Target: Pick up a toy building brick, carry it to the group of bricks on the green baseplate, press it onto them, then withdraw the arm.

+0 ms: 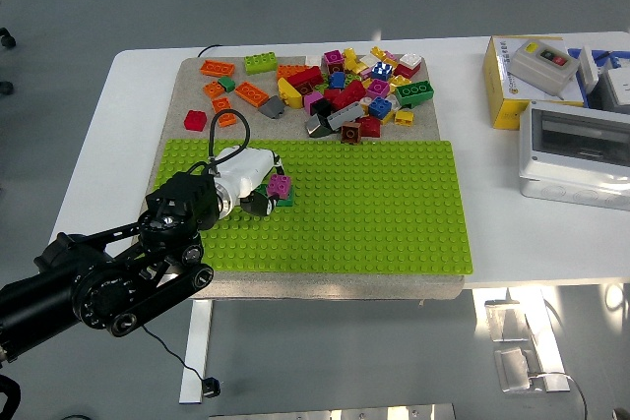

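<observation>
Left hand, white shell with dark fingers, is pinched on a small magenta studded brick held low over the bright green studded baseplate, at about 9 o'clock on the plate. Grasp and carry look done; pressing is under way or about to be, withdrawal left. Loose pile of mixed coloured bricks sits at 12 o'clock on the tan mat. Right hand not in view.

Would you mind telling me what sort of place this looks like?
Probably a robotics lab or test workspace: a white table on a grey floor, a green baseplate with loose toy bricks, and electrical enclosure boxes.
</observation>
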